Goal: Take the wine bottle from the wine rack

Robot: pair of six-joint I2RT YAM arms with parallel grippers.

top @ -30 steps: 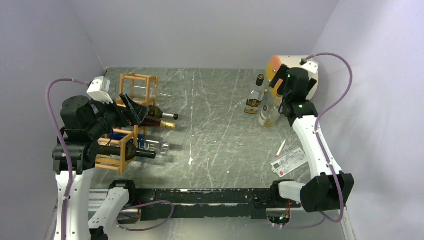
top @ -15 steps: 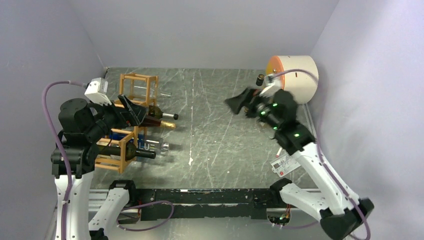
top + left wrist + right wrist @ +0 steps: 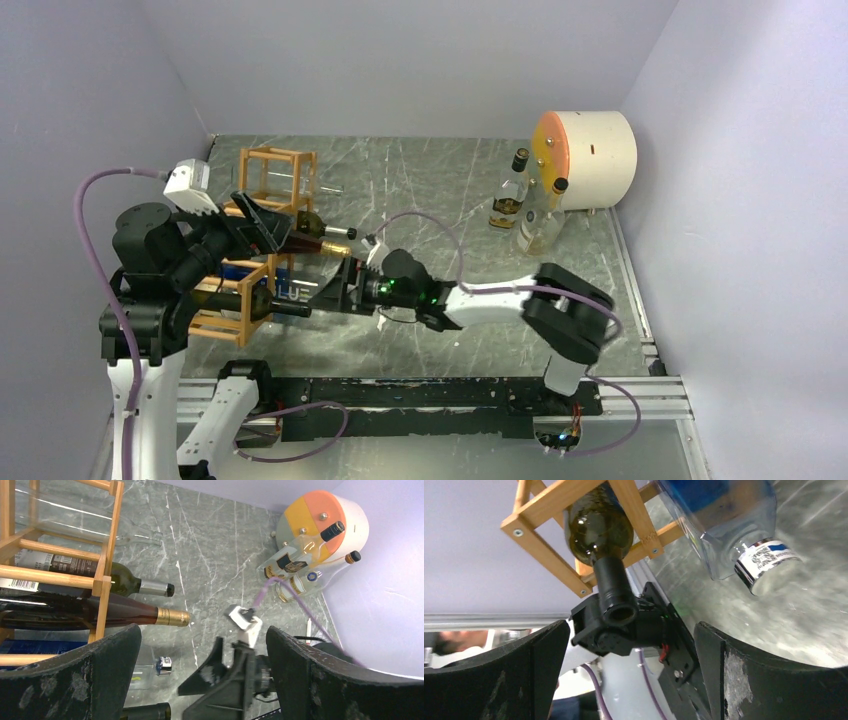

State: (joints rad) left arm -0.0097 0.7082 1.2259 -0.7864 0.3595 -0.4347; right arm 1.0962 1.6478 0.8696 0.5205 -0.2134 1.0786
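The wine rack (image 3: pixel 268 152) of light wooden bars stands at the table's left with several bottles lying in it. A dark green wine bottle (image 3: pixel 280 306) lies in its front cell, neck pointing right. My right gripper (image 3: pixel 328 296) is above the table, open, facing that neck's mouth without touching it. In the right wrist view the bottle (image 3: pixel 608 545) and rack (image 3: pixel 544 557) sit just beyond my right gripper (image 3: pixel 630 625). My left gripper (image 3: pixel 272 228) hovers open over the rack; in its own view the left gripper (image 3: pixel 202 630) holds nothing.
A brown gold-foiled bottle (image 3: pixel 322 248), a green bottle (image 3: pixel 325 231), a clear one (image 3: pixel 305 184) and a blue-labelled one (image 3: pixel 300 291) also lie in the rack. Two bottles (image 3: pixel 510 195) stand by a white, orange-faced cylinder (image 3: pixel 590 145) at the back right.
My right arm swung from the standing bottles at the back right across the table and down to the rack's front. The left arm barely moved. Both grippers stayed open.
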